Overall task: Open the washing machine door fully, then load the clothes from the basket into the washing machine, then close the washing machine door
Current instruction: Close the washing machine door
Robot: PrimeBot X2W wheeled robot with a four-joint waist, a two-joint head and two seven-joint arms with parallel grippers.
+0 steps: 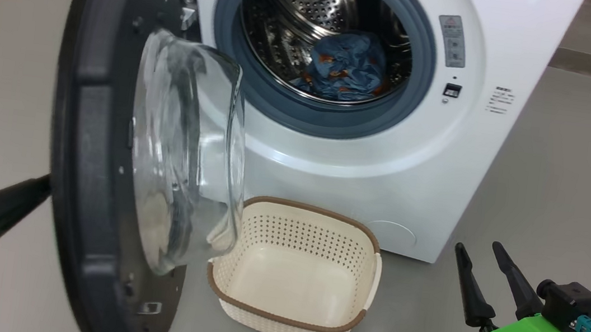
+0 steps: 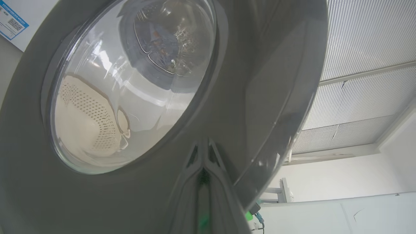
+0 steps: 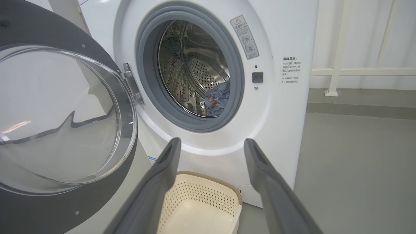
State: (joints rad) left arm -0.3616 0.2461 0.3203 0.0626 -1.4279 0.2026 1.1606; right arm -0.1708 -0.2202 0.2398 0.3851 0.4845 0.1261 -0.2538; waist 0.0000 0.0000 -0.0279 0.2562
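The white washing machine (image 1: 385, 171) stands in front of me with its drum uncovered. Its washing machine door (image 1: 94, 107) hangs swung out to the left, the glass bowl (image 1: 185, 147) facing the basket. Blue clothes (image 1: 347, 68) with orange print lie in the steel drum, also seen as clothes (image 3: 217, 99) in the right wrist view. The cream basket (image 1: 293, 233) sits on the floor below the opening with nothing inside. My left gripper (image 1: 42, 185) is shut, its tips against the door's outer face (image 2: 260, 81). My right gripper (image 1: 479, 248) is open at the lower right, holding nothing.
Grey floor (image 1: 569, 183) spreads to the right of the machine. A white railing (image 3: 334, 71) stands along the wall beyond it. A blue label sticker (image 2: 11, 19) shows on the machine's side. The open door overhangs the basket's left edge.
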